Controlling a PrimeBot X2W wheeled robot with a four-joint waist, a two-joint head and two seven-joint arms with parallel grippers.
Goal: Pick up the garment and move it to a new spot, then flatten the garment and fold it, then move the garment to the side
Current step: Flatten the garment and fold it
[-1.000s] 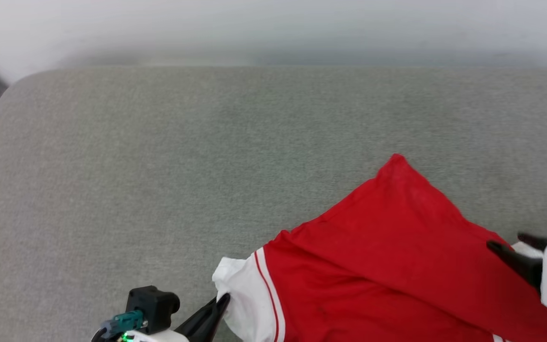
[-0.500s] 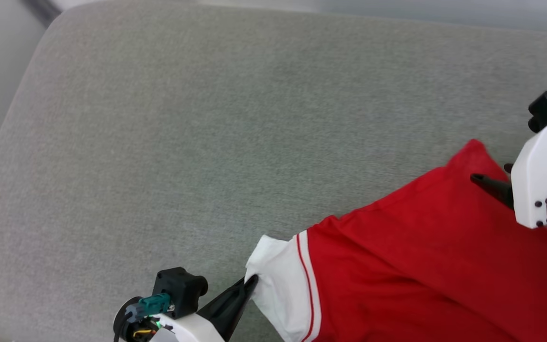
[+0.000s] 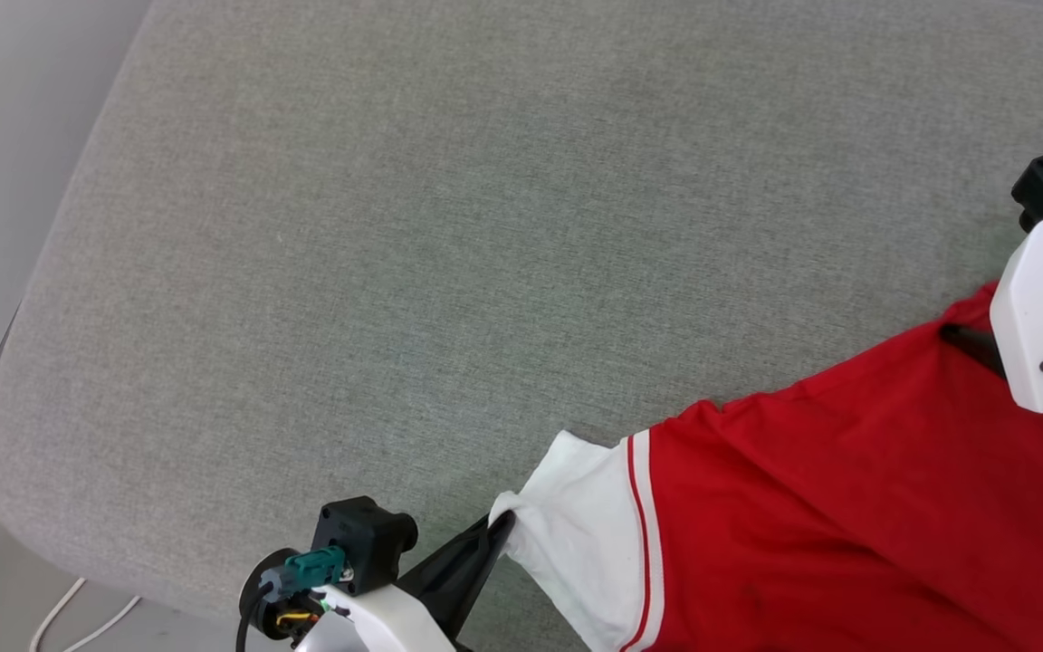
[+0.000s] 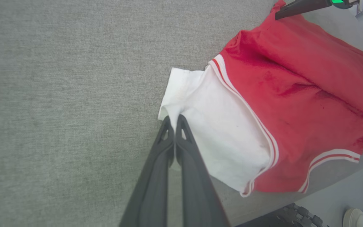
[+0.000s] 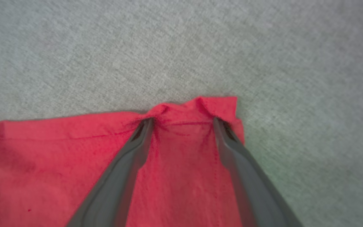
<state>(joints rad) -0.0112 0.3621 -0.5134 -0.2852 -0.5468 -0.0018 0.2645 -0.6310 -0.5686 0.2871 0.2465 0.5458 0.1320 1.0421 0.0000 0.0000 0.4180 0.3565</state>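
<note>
Right pincer (image 5: 183,121), apart, has reached the garment (image 3: 847,525) hem on grey cushion (image 3: 449,226); left pincer (image 4: 173,121) clamps sleeve (image 4: 219,126).

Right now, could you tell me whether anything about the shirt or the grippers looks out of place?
Nothing damaged or spilled. The garment lies rumpled, with creases across its red body; its red corner puckers between the tips of the open right gripper, while the left gripper pinches the white sleeve.

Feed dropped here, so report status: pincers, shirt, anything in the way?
Left pincer shut on shirt, white sleeve. Right pincer open, tips on red hem corner. Shirt rumpled on grey cushion. Nothing blocking seen.
</note>
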